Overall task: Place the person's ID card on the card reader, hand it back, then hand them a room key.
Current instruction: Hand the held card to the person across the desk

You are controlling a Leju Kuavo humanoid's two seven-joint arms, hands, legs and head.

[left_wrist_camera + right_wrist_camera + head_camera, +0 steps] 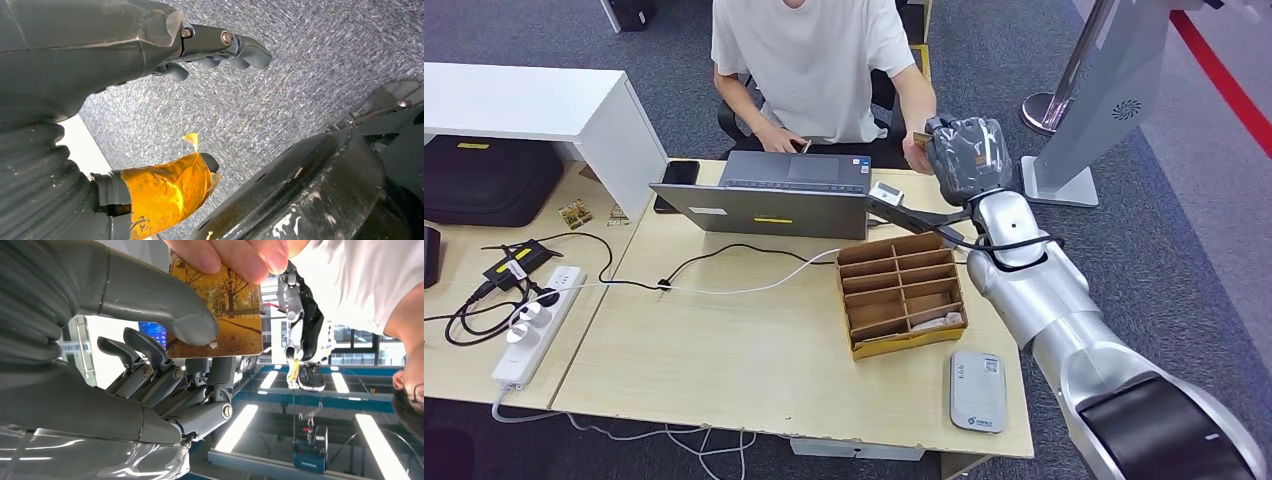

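The right hand (165,365) is pinching a card (220,315) that the person's hand (235,257) is also gripping, beyond the counter (754,360). Whichever handover this is, the card reader (977,392) is lying bare. The left hand (215,50) is hanging loose and holding nothing.

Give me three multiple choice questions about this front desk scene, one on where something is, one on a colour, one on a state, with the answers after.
1. Where does the white card reader lie?
A. On the laptop
B. On the table near the robot, beside the brown divided box
C. On the floor

2. What colour is the picture on the card?
A. Blue
B. Golden orange
C. Green

3. Who holds the card?
A. Only the person
B. Only the right robot hand
C. Both the person's hand and the right robot hand

Answers:
1 B, the head view shows it at the near table edge by the box.
2 B, the right wrist view shows autumn trees.
3 C, the thumb presses one end of the card while the person's fingers pinch the other.
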